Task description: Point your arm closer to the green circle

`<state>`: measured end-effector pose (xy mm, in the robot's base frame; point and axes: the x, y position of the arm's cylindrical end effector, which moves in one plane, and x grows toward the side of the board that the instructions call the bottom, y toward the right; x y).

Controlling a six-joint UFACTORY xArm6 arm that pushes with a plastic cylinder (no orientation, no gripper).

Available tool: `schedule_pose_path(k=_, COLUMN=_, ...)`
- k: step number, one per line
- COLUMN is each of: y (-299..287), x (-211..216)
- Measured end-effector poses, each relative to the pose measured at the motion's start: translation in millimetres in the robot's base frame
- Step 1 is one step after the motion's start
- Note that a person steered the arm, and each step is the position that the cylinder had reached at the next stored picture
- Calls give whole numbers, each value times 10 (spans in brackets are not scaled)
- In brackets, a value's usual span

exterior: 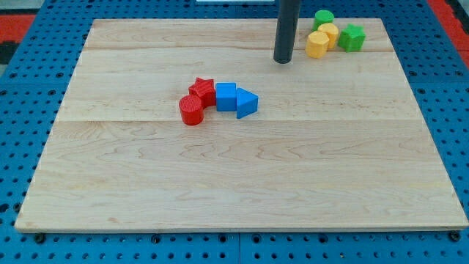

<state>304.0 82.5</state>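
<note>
Green circle (323,17) sits at board's (220,169) top right, touching yellow blocks (322,39); green star (352,37) just right. Your tip (283,61) near, lower left, touching nothing. No jaws; rod only. Red (196,101) and blue (236,99) blocks mid-board.

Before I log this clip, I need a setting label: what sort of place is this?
Probably a robotics lab bench set up for pushing trials. A pale wooden board lies on a blue perforated mounting surface, small coloured blocks such as the green circle sit on it, and my tip rests just left of that cluster.
</note>
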Motion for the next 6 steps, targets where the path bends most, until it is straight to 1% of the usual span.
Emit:
schedule_pose_path(k=1, y=-33, x=-1)
schedule_pose_path(k=2, y=202, x=213)
schedule_pose_path(k=3, y=1268, x=193)
schedule_pose_path(k=4, y=2380, x=-358)
schedule_pose_path(k=5, y=1973, x=-1097)
schedule_pose_path(k=6, y=1757, x=-1113)
